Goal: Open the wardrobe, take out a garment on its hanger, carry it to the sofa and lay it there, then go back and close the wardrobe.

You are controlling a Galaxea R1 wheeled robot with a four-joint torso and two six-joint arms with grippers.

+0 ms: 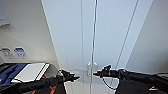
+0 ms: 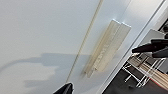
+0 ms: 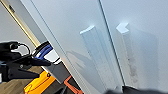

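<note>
Wardrobe (image 1: 100,32) doors stand shut directly ahead of the robot, tall and white, their tops cut off by the upper edge of the head view. Nearest the camera, two dark arms reach in from the lower corners. The left gripper (image 1: 75,78) points at the left door just below and beside the handles (image 1: 91,66), and the right gripper (image 1: 96,73) points at the right door at handle height; each tip is close to the door face, though contact is hard to judge. Both grippers' fingers are parted, though the tips are blurred and seen end-on.

In the left wrist view the two handles (image 2: 107,47) show as a pair of pale upright bars side by side along the seam between the doors. In the right wrist view the same handles (image 3: 110,55) flank the seam, one on each door.

Left of the wardrobe, low down, a flat white panel (image 1: 30,72) lies on something dark and blue, partly hidden by the left arm. Farther back, plain wall runs on both sides of the cabinet, with small blue-and-white labels (image 1: 20,53) on the left wall
</note>
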